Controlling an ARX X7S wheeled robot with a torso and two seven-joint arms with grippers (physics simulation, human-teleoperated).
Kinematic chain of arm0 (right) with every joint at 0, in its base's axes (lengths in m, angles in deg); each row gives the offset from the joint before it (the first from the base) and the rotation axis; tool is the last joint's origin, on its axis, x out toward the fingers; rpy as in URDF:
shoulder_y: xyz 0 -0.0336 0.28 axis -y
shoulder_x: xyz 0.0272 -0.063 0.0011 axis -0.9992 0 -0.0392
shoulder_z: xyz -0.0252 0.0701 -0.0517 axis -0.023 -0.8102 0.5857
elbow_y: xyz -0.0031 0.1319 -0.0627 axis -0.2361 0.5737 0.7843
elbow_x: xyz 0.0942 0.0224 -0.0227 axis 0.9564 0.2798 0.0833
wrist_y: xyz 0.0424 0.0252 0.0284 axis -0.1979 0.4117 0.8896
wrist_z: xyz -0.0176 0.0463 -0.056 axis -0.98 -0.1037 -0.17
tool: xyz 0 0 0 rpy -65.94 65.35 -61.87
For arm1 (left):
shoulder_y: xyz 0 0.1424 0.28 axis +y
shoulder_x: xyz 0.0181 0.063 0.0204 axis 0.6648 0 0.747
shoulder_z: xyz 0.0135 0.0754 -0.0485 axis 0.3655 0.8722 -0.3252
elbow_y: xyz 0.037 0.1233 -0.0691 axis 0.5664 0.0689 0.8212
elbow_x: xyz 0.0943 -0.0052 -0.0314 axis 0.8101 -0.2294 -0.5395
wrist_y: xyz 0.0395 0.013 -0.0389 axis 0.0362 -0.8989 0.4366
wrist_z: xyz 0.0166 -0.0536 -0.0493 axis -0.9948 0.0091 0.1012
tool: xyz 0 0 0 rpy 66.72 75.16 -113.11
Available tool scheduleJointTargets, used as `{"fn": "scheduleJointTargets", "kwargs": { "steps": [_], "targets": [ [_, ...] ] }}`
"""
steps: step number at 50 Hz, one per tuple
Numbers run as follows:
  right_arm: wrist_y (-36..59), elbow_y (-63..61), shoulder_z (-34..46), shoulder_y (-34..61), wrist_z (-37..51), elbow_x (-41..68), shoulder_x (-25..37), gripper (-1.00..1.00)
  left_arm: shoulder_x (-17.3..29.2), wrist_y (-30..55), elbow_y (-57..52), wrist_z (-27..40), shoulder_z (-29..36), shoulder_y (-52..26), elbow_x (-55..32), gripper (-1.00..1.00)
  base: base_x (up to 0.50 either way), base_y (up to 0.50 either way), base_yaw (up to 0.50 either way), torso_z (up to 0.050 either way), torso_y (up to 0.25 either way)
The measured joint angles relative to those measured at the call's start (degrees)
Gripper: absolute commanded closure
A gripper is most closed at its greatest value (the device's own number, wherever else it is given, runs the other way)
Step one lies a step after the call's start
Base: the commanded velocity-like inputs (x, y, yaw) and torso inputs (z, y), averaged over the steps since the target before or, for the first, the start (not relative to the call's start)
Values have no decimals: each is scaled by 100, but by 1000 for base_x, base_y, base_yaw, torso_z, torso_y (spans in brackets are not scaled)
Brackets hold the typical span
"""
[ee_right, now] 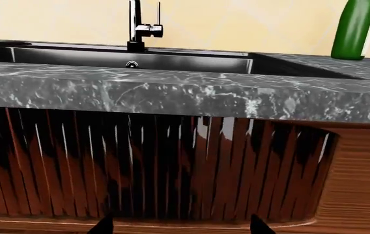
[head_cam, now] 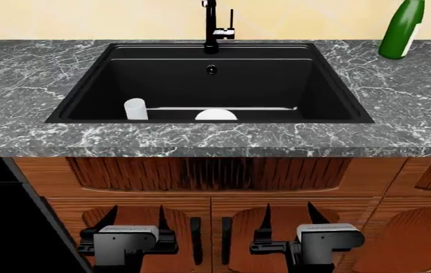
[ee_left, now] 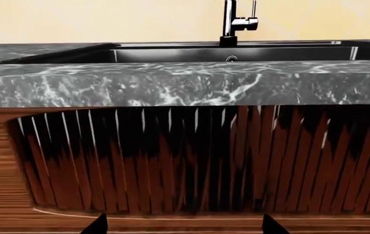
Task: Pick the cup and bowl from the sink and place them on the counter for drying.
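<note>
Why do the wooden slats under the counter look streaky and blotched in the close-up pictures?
Left wrist view: the cabinet panel shows jagged black patches and thin white glints, a rendering artefact rather than real shadow. Right wrist view: the same streaking, with a glossy sheen. Head view: the panel looks smoother; the sink is flatly dark, nothing is blurred.

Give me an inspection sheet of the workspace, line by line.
Surface: counter, dark veined marble, above wooden cabinets.
Job's things: cup upright in the sink, near its front wall; bowl beside it, partly hidden by the front rim. Neither is on the counter yet.
Clutter: green bottle standing on the counter to the right of the sink.
Grippers: left gripper and right gripper both open, empty, low in front of the cabinets.
Cables: nothing seen.
Surroundings: black faucet, cream wall.
</note>
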Motion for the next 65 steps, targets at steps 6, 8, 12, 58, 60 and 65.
{"fn": "scheduleJointTargets", "kwargs": {
  "steps": [6,8,12,58,60,65],
  "targets": [
    [5,8,57,7,54,15,32,-100,3,79,39,76,55,-71,-22,-100,0,45,0,0,0],
    [8,14,68,10,76,21,45,-100,15,84,35,91,66,-69,-37,-100,0,0,0,0,0],
    [7,19,80,13,119,48,66,-100,48,72,22,120,84,-51,-62,-100,0,0,0,0,0],
    [133,25,339,59,386,220,274,-100,314,-137,-79,263,280,52,-315,-100,0,0,0,47,0],
    [135,23,350,59,393,227,282,-100,318,-142,-76,271,292,46,-318,-100,0,0,0,50,0],
    [137,17,377,58,412,239,302,-100,308,-152,-55,299,313,14,-346,-100,0,0,0,30,0]
  ]
}}
